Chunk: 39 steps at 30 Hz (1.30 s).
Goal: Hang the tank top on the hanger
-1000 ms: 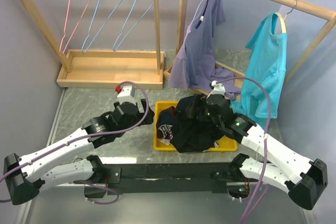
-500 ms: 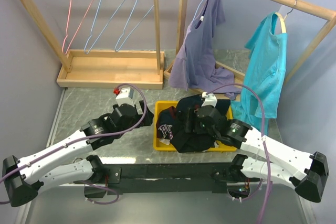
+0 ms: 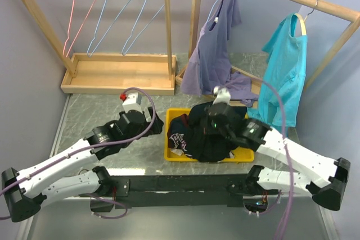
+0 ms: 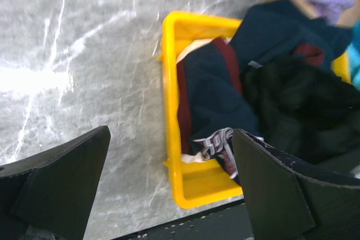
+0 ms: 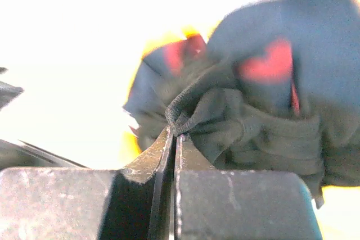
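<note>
1. Because the bin (image 3: pixel 170 153) is packed, other clothes (image 4: pixel 211 94) could lift with the top (image 5: pixel 247 133) and spill.
2. The top lies on the heap in the bin; being floppy, it could slide free.
3. The hanger (image 3: pixel 147 22) hangs far off on the left rack (image 3: pixel 118 80); thin wire may swing.
4. The right gripper (image 5: pixel 173 130) is squeezed tight on one small fold of top; the left gripper (image 4: pixel 169 158) gapes wide, holding nothing.

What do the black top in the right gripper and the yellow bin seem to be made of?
The tank top: probably a soft, matte knit fabric; it bunches in loose folds and shows a hemmed edge. The yellow bin: likely moulded plastic, smooth and slightly glossy, with an even, rounded rim.
</note>
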{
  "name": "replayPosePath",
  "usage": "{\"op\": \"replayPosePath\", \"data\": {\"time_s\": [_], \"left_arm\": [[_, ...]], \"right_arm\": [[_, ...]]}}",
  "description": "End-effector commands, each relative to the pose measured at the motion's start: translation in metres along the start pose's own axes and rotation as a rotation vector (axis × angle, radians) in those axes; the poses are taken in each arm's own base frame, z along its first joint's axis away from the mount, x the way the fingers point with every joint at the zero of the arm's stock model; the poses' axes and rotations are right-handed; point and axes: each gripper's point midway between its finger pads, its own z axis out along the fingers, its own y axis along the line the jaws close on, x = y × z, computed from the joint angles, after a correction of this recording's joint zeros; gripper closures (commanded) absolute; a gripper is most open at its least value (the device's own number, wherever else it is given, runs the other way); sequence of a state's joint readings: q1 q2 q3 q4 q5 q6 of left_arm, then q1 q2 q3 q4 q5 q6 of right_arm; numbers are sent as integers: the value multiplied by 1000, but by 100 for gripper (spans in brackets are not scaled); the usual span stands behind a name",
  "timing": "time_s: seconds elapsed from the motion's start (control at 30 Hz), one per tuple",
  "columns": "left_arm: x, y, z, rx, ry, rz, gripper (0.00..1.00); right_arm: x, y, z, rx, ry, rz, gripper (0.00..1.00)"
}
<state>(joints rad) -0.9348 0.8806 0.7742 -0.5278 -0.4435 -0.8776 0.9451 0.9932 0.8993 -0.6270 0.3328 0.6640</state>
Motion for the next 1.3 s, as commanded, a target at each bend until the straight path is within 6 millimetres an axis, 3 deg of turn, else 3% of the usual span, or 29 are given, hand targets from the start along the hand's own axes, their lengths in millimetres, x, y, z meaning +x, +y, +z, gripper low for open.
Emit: {"op": "replayPosePath", "data": {"time_s": [0.0,0.07,0.1,0.17,0.2,0.27,0.3,0.33,0.37,0.4,0.47,0.5,0.57,0.6,0.63,0.67,0.7,0.73,0.77,0.8,0.83,0.87,0.9,0.97,1.0,1.07,1.1,1.2,1.27], "left_arm": [[-56,-23,-24,41,-128,-29,3],[-80,-29,-37,44,-181,-38,3],[-88,-32,-41,49,-199,-39,3],[-114,-37,-55,49,-262,-48,3],[-122,-38,-59,47,-284,-52,3],[-147,-40,-73,40,-349,-67,3],[-152,-42,-76,38,-361,-70,3],[-165,-46,-85,53,-392,-83,3],[-171,-47,-90,56,-406,-80,3],[-177,-49,-93,59,-423,-86,3],[-188,-52,-103,74,-450,-93,3],[-191,-52,-105,74,-456,-92,3],[-194,-51,-110,74,-466,-102,3],[-194,-49,-113,74,-469,-107,3],[-191,-45,-111,65,-464,-110,3],[-188,-42,-110,58,-462,-113,3],[-186,-38,-112,58,-461,-121,3],[-177,-33,-106,45,-444,-120,3],[-170,-28,-103,31,-430,-118,3],[-165,-22,-103,25,-421,-122,3],[-151,-16,-94,7,-392,-119,2],[-140,-11,-88,-5,-359,-111,2],[-131,-7,-84,-8,-340,-115,2],[-97,6,-62,-38,-260,-110,1],[-76,15,-48,-66,-218,-98,1],[-55,19,-33,-74,-164,-119,3],[-44,23,-22,-79,-152,-123,4],[-26,27,3,-91,-109,-150,15],[-20,33,20,-109,-82,-176,20]], "right_arm": [[-123,42,-68,-92,-297,15,100],[-151,57,-82,-121,-339,10,100],[-182,71,-108,-169,-407,19,100],[-206,88,-119,-204,-442,10,100],[-235,100,-148,-257,-511,20,100],[-253,121,-153,-304,-521,2,100],[-277,131,-184,-367,-587,15,100],[-287,138,-195,-397,-607,18,100],[-291,152,-186,-417,-585,-5,100],[-313,157,-220,-472,-658,16,100],[-325,168,-220,-480,-673,5,100],[-335,168,-241,-512,-719,18,100],[-337,168,-253,-547,-738,30,100],[-318,172,-221,-525,-660,9,100],[-306,170,-208,-518,-631,8,100],[-304,161,-230,-568,-680,39,100],[-256,159,-166,-510,-538,7,100],[-236,151,-149,-495,-501,12,100],[-225,137,-158,-516,-521,46,100],[-165,119,-99,-436,-378,35,100],[-138,104,-82,-409,-336,48,100],[-124,92,-89,-445,-361,87,100],[-59,63,-41,-364,-236,102,100],[-14,39,-27,-355,-178,130,100],[27,18,-7,-300,-95,136,99],[58,-1,3,-260,-33,133,90],[62,-6,4,-239,-30,129,77],[53,-19,-3,-188,-74,116,57],[36,-21,-11,-167,-126,102,51]]}}
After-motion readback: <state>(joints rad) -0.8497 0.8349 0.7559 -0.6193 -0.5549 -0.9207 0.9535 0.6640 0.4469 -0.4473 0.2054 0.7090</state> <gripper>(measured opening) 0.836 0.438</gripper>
